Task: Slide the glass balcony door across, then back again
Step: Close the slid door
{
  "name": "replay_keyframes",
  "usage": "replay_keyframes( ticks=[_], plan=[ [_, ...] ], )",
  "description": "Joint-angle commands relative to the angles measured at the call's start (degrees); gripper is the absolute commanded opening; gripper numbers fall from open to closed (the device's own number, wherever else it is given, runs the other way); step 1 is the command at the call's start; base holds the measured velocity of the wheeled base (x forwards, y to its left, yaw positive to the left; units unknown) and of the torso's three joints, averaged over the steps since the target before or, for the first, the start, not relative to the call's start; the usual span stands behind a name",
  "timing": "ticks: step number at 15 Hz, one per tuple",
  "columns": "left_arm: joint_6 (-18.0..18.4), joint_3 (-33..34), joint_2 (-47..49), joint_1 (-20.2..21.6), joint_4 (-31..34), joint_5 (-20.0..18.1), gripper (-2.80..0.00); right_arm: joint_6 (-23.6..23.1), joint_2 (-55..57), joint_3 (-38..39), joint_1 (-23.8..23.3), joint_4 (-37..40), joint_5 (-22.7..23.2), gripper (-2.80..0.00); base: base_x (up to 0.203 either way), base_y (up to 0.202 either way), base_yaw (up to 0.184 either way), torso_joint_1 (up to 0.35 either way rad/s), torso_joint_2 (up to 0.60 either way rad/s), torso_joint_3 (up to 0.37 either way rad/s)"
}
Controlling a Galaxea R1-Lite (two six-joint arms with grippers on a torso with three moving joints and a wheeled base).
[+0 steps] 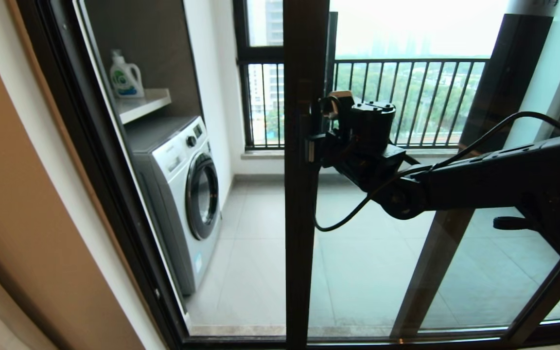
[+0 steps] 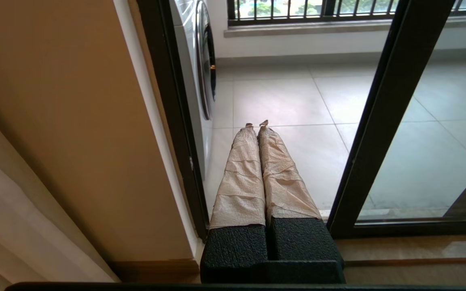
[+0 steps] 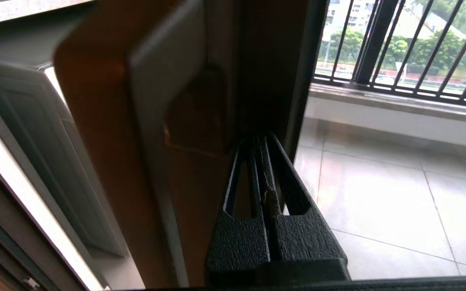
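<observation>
Door point(image 1: 303, 194): tall glass panel in dark brown metal frame, stile upright at centre of head view, between washer point(image 1: 183, 194) on the left and railing point(image 1: 406, 97) beyond. Gap between stile and left jamb: glass or open air, cannot tell. Handle point(image 3: 194, 109): small, dark, recessed in the stile. Right end effector point(image 1: 315, 143): at the stile at handle height, fingers closed together with nothing between them, tips set against the stile edge just beside the handle; actual contact hard to confirm. Left end effector point(image 2: 257, 161): parked low near the threshold, taped fingers point(image 2: 241, 178) pressed shut, holding nothing. Handling, by judgement: heavy, rigid, running on a floor track; steady sideways push needed, no lifting; glass fragile and slick, so force best put on the metal stile or handle, not the pane. Smooth frame likely slippery for closed fingertips; handle recess the surer purchase. Hidden or unclear: track under the bottom rail, top of door cut off, handle blurred in right wrist view, second framed panel point(image 1: 455, 218) on the right partly behind the arm. Detergent bottle point(image 1: 125, 77) on shelf above washer.
</observation>
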Motion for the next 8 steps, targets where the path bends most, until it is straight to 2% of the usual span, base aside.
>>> replay_keyframes(
  ticks=[1,5,8],
  plan=[
    [0.0,0.0,0.1,0.0,0.0,0.0,-2.80,0.1,0.2,-0.1,0.3,-0.5,-1.2,-2.80,0.000,0.000,0.000,0.000,0.00,0.000],
    [0.0,0.0,0.1,0.0,0.0,0.0,-2.80,0.5,-2.4,1.3,-1.2,-0.4,-1.2,-2.80,0.000,0.000,0.000,0.000,0.00,0.000],
    [0.0,0.0,0.1,0.0,0.0,0.0,-2.80,1.9,-8.2,8.5,-3.3,-0.5,-1.0,-2.80,0.000,0.000,0.000,0.000,0.00,0.000]
  ],
)
